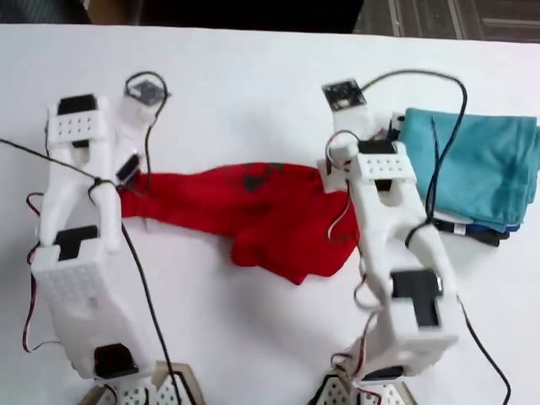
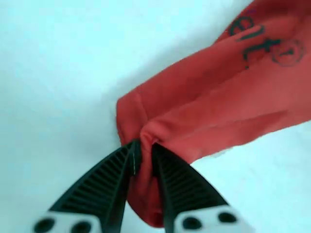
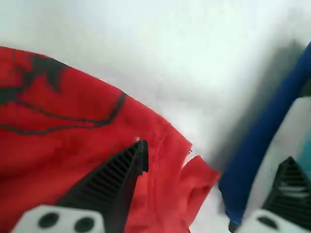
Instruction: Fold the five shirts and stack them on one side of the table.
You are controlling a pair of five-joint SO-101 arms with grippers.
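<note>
Fingers [image 2: 109, 182] of the left gripper [image 2: 144, 146] were pressed together on a bunched end of the red shirt [image 2: 218, 107], with a fold of cloth squeezed up between the ribbed black pads. Beyond that pinch the shirt lay out across the white table [image 2: 58, 73].

In the high view this gripper [image 1: 133, 179] sat toward the left edge of the table. The red shirt [image 1: 270, 215] reached from it across the middle, crumpled. A loose lobe sagged toward the near edge where the arms were mounted, and dark print [image 1: 256, 179] showed on its upper face.

The right gripper [image 3: 214, 155] was spread wide. One black finger hung over the red shirt's other end, close to its hem, and the other was off beside a blue shirt [image 3: 262, 141]. Whether either finger touched cloth could not be told. Between them a small flap of red cloth stuck out onto bare table.

By the right edge of the table a folded teal shirt [image 1: 485, 160] lay on top of the blue shirt [image 1: 494, 226], whose edge showed beneath it on the near side. A black cable [image 1: 451, 118] from the right arm looped over the teal shirt. The red shirt's end lay just beside this stack.
</note>
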